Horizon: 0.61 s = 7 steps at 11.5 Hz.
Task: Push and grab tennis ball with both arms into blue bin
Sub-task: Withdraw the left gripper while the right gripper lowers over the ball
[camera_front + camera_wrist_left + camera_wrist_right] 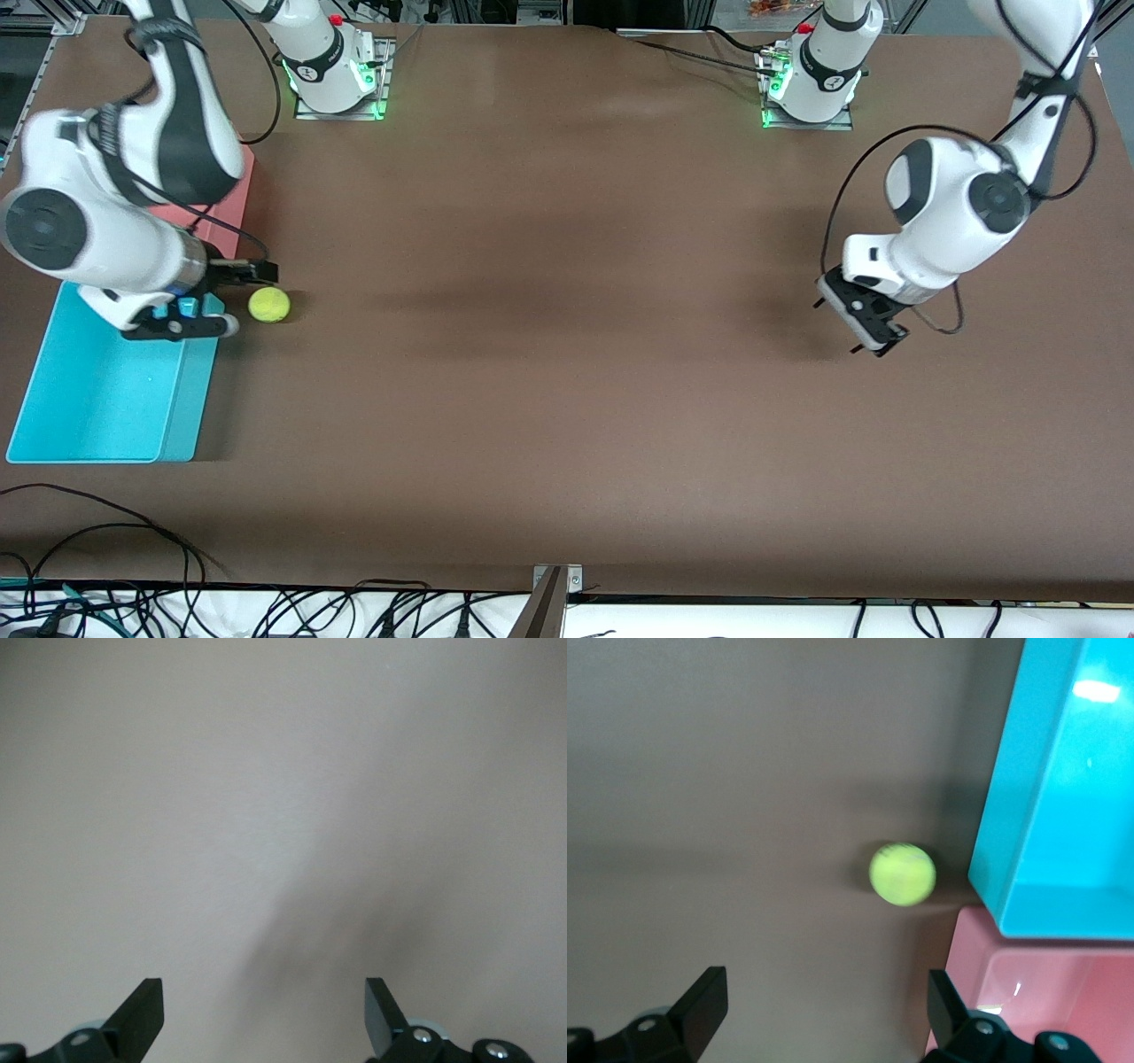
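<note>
The tennis ball (268, 304) lies on the brown table beside the blue bin (106, 390), at the bin's corner next to the pink-red tub. My right gripper (244, 299) hangs high at that corner, open and empty, its fingertips well short of the ball. In the right wrist view the ball (902, 873) sits ahead of the open right gripper (826, 994), not between the fingers, with the blue bin's wall (1028, 797) beside it. My left gripper (864, 323) is open and empty over bare table at the left arm's end; it is moving.
A pink-red tub (232, 204) stands against the blue bin, farther from the front camera, mostly hidden under the right arm; it also shows in the right wrist view (1045, 992). Cables lie along the table's front edge.
</note>
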Each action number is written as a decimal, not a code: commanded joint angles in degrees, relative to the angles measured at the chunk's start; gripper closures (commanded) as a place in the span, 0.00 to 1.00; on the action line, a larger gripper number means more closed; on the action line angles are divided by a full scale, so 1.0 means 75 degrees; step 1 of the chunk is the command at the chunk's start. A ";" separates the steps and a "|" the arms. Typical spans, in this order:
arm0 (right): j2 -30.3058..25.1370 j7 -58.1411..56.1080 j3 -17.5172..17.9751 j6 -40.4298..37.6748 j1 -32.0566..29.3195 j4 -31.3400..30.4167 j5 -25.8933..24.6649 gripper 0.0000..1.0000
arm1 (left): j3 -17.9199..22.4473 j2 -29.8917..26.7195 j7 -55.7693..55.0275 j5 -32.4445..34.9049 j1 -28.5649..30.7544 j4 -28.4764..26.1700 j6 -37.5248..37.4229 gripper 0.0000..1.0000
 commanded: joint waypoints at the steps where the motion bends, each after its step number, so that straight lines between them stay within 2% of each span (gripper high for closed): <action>1: 0.0729 -0.0012 -0.0040 0.0685 0.0085 -0.0001 -0.0814 0.00 | 0.0385 -0.0905 0.0179 -0.0230 -0.0022 0.0381 -0.1155 0.00; 3: 0.1129 -0.0012 -0.0063 0.1026 0.0073 -0.0025 -0.1167 0.00 | 0.0643 -0.0965 0.0039 -0.0242 -0.0022 0.1200 -0.2127 0.00; 7: 0.1692 -0.0012 -0.0226 0.1319 0.0026 -0.0048 -0.1450 0.00 | 0.0808 -0.1128 -0.1868 -0.0219 -0.0010 0.2502 -0.4342 0.00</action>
